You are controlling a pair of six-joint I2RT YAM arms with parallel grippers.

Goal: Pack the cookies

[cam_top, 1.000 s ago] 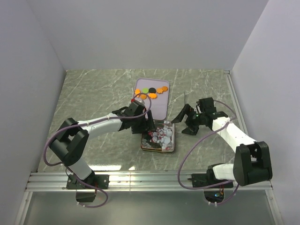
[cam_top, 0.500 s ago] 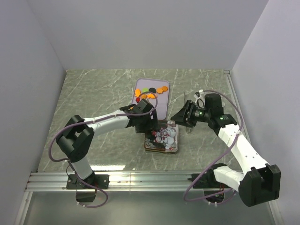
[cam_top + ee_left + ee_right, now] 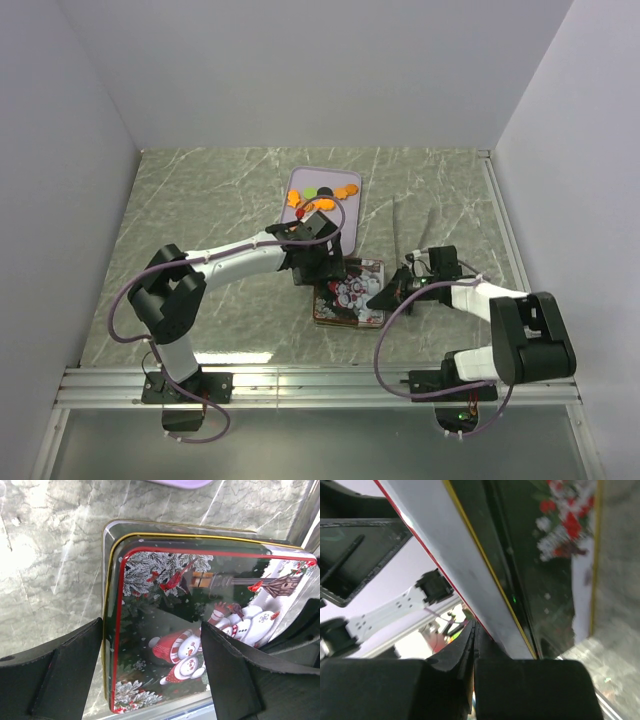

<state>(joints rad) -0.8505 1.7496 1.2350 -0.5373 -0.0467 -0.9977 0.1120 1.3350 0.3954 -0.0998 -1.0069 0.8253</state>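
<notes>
The cookies [image 3: 322,196], orange with a black and a green one, lie on a lavender tray [image 3: 345,228] at the back; my left arm hides some. In front of it sits a tin with a snowman lid [image 3: 350,295] [image 3: 200,630], the lid slightly offset on its gold-rimmed base [image 3: 107,580]. Just above the lid's back-left part my left gripper [image 3: 322,268] [image 3: 150,675] is open, one finger outside the tin's side and the other over the lid. My right gripper [image 3: 374,299] [image 3: 473,625] lies low at the tin's right edge, shut on nothing, its tips over the lid's right part.
White walls close in the marbled table [image 3: 200,210] on the left, back and right. An aluminium rail [image 3: 320,385] carrying the arm bases runs along the near edge. The lavender tray's near end lies close behind the tin.
My right arm came down a little over the tin's right edge, and its jaws closed. The left gripper shifted slightly right over the lid, staying open.
</notes>
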